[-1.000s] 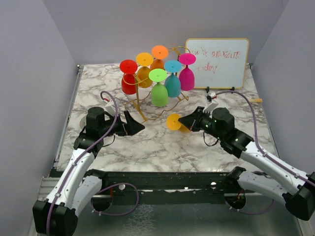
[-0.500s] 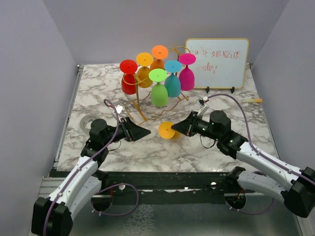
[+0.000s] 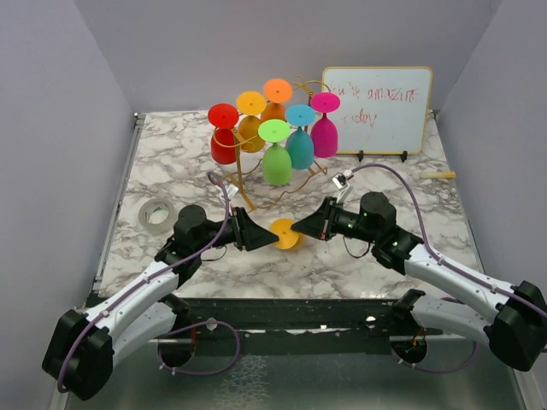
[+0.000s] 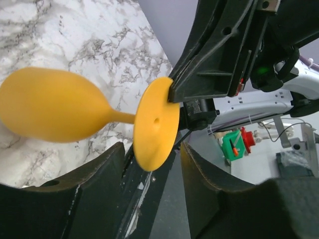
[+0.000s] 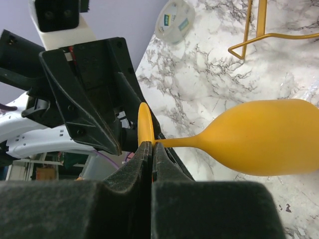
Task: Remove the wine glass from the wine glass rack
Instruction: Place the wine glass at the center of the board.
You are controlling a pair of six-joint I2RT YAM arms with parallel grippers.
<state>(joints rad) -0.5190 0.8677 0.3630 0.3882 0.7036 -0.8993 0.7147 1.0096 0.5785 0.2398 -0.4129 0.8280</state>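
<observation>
Far left in my overhead view, a tape roll (image 3: 158, 214) lies flat on the marble. Next, at lower centre, my left gripper (image 3: 272, 239) is about half open. In its wrist view the yellow glass (image 3: 285, 233) has its foot in the gap between the fingers, and I can't tell whether either one touches it. The glass is off the rack (image 5: 261, 17) and is held bowl-down just in front of it, between my two grippers. My right gripper (image 3: 298, 229) meets it from the other side, fingers pinched tight on the rim of the foot. I can't tell whether the bowl rests on the marble. Above centre the rack stands with six glasses (image 3: 276, 162) hanging bowl-down: red, yellow, orange, green, teal and magenta. At upper right a whiteboard (image 3: 376, 111) with red scribble stands at the back edge. The table (image 3: 171, 162) is white marble with grey veins, and plain pale lilac walls (image 3: 51, 128) close it in on three sides.
</observation>
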